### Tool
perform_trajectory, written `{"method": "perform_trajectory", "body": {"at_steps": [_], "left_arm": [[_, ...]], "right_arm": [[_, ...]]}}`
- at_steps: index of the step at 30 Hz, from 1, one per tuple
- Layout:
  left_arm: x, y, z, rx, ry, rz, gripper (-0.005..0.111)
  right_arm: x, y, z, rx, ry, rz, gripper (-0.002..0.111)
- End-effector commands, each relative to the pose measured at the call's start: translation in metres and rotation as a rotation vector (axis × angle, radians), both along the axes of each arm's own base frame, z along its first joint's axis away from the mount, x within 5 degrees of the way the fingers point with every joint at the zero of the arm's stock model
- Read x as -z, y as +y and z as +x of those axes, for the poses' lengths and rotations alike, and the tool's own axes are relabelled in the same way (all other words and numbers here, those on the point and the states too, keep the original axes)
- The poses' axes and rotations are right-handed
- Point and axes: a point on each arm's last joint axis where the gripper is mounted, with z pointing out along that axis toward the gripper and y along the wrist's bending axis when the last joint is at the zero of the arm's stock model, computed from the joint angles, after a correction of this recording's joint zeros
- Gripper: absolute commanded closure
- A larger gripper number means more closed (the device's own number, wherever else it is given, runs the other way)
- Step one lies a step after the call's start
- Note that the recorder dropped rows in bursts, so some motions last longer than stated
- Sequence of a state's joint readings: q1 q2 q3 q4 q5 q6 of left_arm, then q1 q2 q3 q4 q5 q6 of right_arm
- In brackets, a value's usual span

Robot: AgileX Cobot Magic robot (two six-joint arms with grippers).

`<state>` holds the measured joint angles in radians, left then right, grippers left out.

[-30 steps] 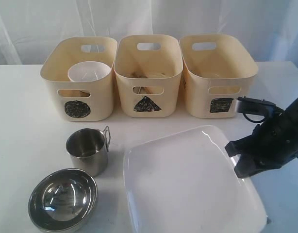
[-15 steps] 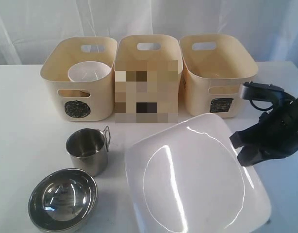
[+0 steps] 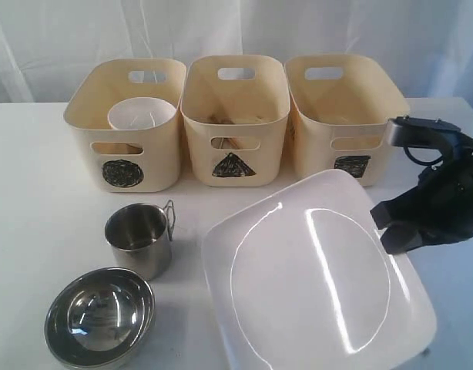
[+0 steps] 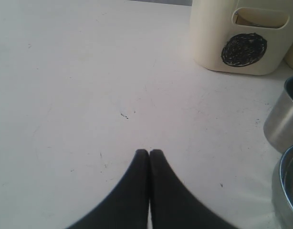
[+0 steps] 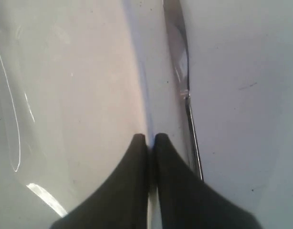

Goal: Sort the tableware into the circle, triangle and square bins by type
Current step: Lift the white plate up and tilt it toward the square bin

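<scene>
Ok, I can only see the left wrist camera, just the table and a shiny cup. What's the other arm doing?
Observer: The right gripper is shut on the rim of the big white square plate, which is tilted up on that side.
Operator: And what's sorted already?
Observer: A small white bowl sits in the circle bin.
Operator: Are there more bins?
Observer: Two more beside it: the triangle bin in the middle, the square bin on the right.
</scene>
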<state>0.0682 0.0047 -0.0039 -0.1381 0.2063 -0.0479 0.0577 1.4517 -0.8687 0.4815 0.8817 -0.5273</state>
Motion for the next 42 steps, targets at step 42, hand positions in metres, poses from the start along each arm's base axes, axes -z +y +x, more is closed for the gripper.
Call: {"method": "perform_trajectory", "body": {"at_steps": [42], "left_arm": [[0.001, 0.0, 0.0, 0.001, -0.005, -0.002, 0.107]], "right_arm": [[-0.062, 0.002, -0.004, -0.008, -0.228, 0.06, 0.108]]}}
